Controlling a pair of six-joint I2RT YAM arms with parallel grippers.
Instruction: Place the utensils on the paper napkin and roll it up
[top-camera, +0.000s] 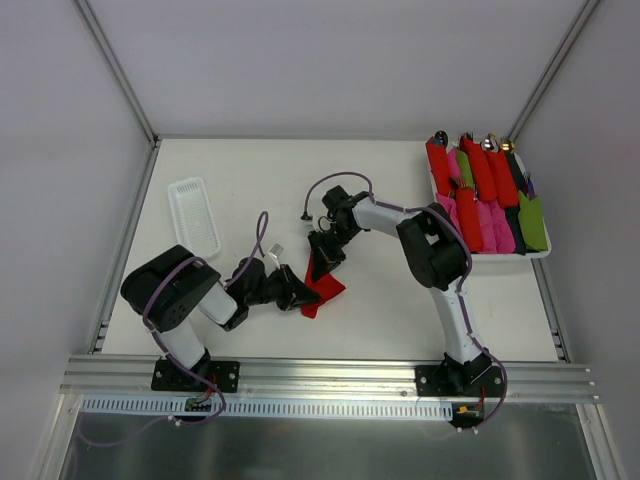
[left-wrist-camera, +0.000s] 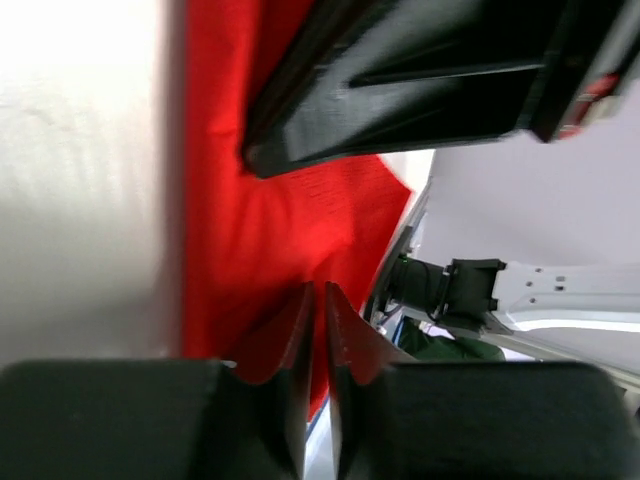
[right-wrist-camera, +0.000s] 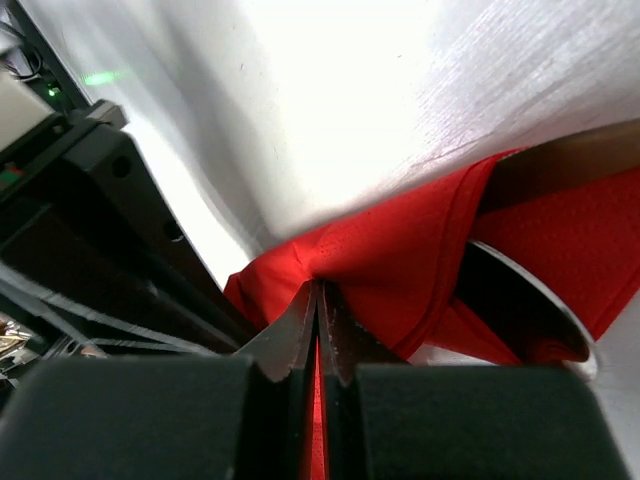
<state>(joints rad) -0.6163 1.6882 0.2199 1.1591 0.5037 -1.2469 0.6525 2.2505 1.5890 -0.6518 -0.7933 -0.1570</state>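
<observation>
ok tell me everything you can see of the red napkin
The paper napkin is thin, bright red, plain paper, crumpled and folded over into a loose, narrow bundle. It rests on the white table between the arms. The left gripper and right gripper are each shut on an edge, and a shiny spoon head shows inside its fold.

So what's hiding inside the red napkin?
A shiny spoon head peeks out of the folded red napkin. Whatever else is wrapped inside is covered by the paper, so I can't see it.

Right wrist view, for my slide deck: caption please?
Right hand pinches the red paper napkin, a spoon lying among its folds.
</observation>
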